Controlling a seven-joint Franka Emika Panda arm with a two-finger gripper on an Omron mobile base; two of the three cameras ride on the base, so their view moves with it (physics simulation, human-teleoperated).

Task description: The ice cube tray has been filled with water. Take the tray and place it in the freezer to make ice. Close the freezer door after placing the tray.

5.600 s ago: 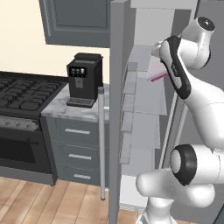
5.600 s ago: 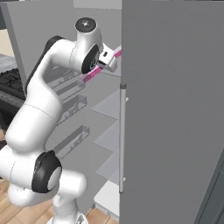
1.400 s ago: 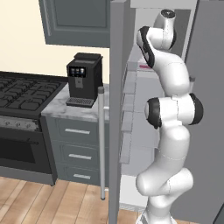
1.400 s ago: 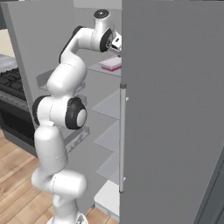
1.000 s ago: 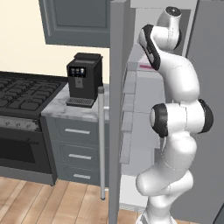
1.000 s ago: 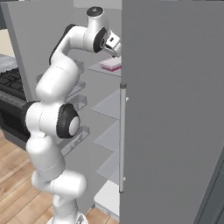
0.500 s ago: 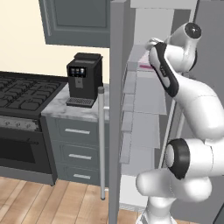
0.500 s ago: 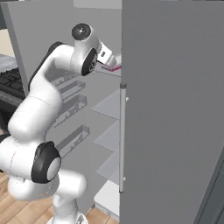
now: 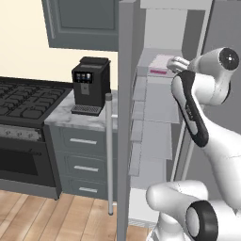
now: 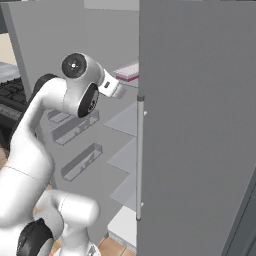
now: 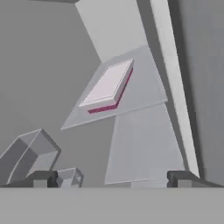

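The ice cube tray (image 9: 161,64) lies flat on the upper shelf inside the freezer (image 9: 160,117), its pale top and pink rim showing. From the other side the ice cube tray (image 10: 128,71) rests just beyond my hand. My gripper (image 10: 121,91) is open and empty, drawn back a little below and in front of the shelf. In the hand view the ice cube tray (image 11: 108,85) sits well ahead of my gripper (image 11: 111,179), clear of both fingertips (image 11: 43,177). The freezer door (image 9: 125,122) stands open, edge-on, with its bar handle (image 9: 109,155); its inner bins (image 10: 75,127) face the shelves.
The matching right door (image 10: 200,125) with its handle (image 10: 140,155) stands close to my arm. A black coffee machine (image 9: 91,84) sits on the marble counter (image 9: 75,117) left of the freezer, above grey drawers (image 9: 84,157). A stove (image 9: 23,101) lies further left.
The tray went from my grip onto the upper shelf and stays there. Over the last second my hand has pulled back out of the freezer and lowered, with the jaws open.
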